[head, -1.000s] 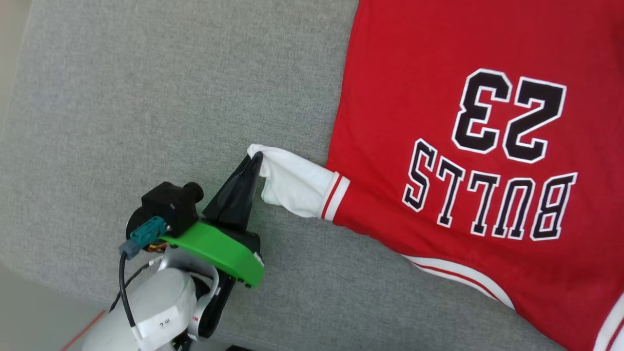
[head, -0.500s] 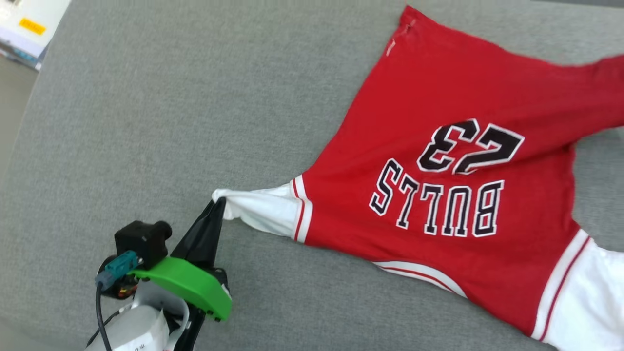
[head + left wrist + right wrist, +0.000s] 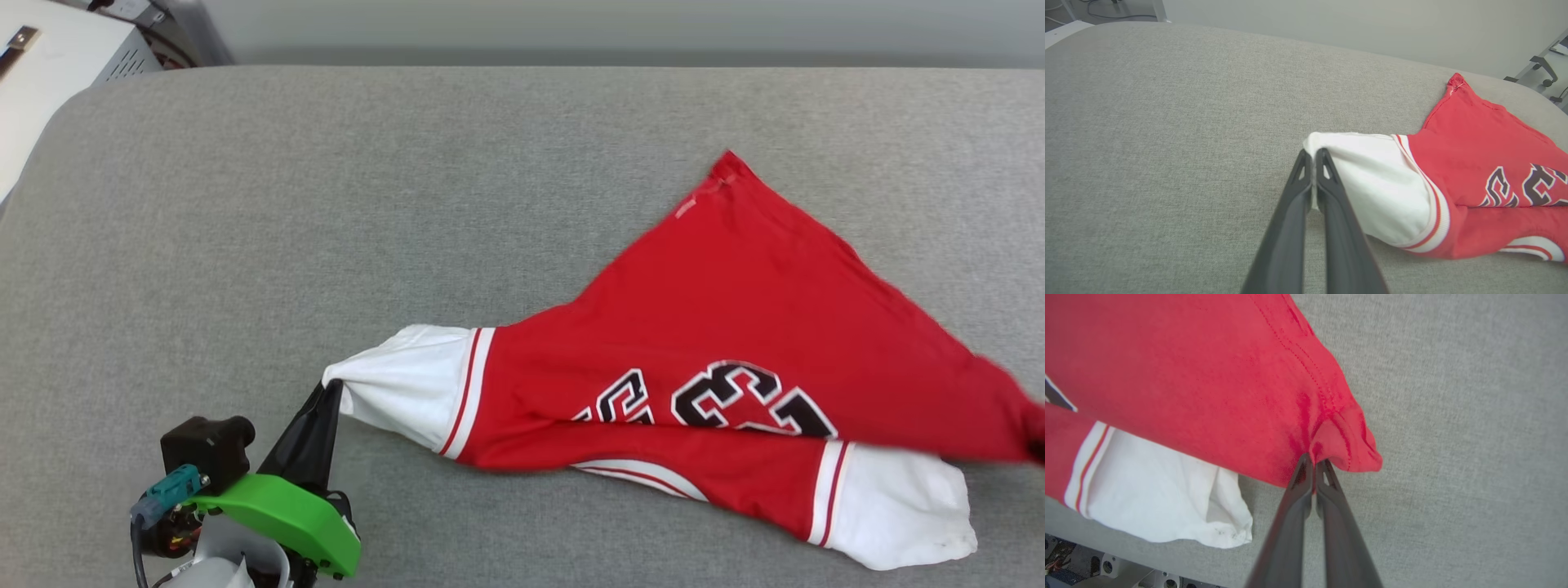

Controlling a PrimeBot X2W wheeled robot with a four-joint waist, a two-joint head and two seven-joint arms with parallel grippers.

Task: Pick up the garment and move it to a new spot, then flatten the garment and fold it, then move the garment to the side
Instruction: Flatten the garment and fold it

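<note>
Head view: the camera has tipped up, so the far edge of the grey top (image 3: 326, 204) now shows. The shirt (image 3: 735, 327) has changed too. A moment ago it lay open and you could read the word and the number. Now most of the word is hidden, only its end and part of the number peek out, and the red part is pulled into a pointy three-corner shape. I think the shirt is being dragged to its new spot, so it will need smoothing flat after. The left gripper (image 3: 329, 392) still pinches the tip of a white sleeve (image 3: 400, 392), low on the left side.

Left wrist view: the two dark fingers are pressed together with a thin bit of white sleeve between them. The sleeve puffs out like a soft tube, with a red and white stripe band at its end. The grey top looks rough and woven.

Right wrist view: the right gripper (image 3: 1314, 461) is squeezed tight on a red stitched corner, which bunches into small wrinkles. The other white sleeve (image 3: 1167, 498) lies limp below it.
</note>
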